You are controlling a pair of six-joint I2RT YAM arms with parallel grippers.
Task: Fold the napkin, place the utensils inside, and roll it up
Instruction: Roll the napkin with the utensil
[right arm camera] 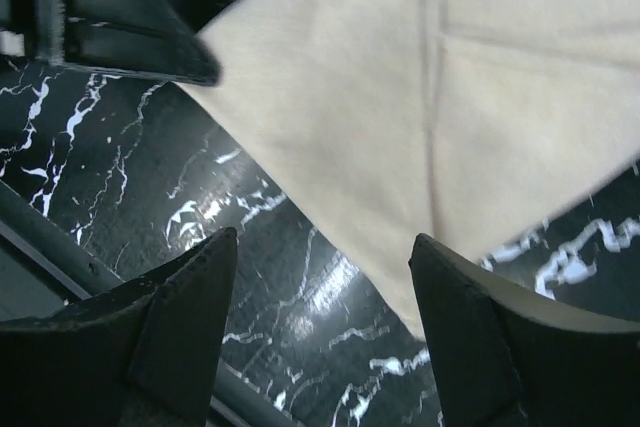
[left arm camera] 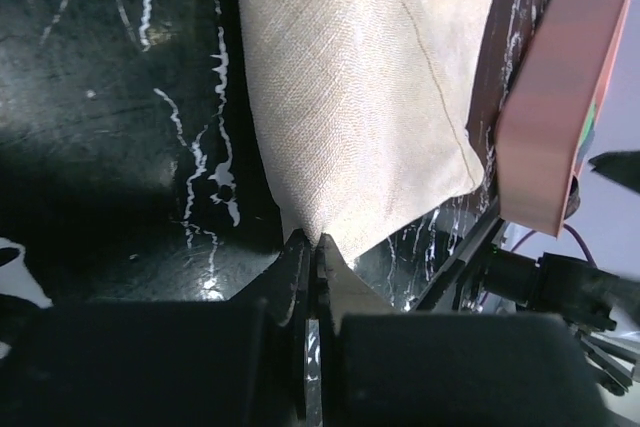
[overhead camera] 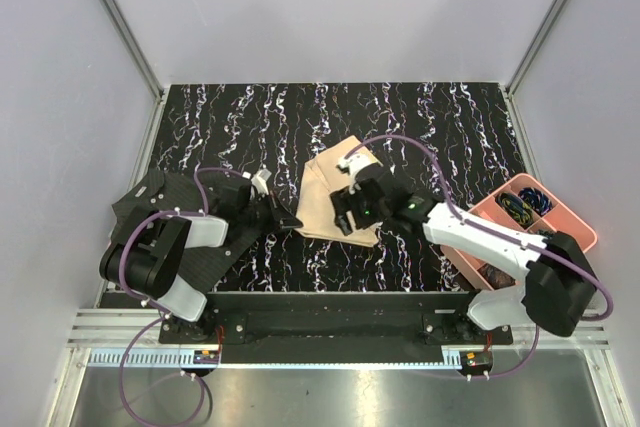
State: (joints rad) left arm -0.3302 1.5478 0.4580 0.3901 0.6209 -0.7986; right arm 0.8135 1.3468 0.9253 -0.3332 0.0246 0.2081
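left claw (left arm camera: 313, 245) clamps shut on a napkin (left arm camera: 350, 97) corner; right claw (right arm camera: 322, 242) hangs wide open, empty, above the tabletop (right arm camera: 120, 147).

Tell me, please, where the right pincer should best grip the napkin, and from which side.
Grip the napkin at its free near-right corner, coming from the near edge with the open right pincer. The cloth lies flat there, and the left pincer pinches the near-left corner.
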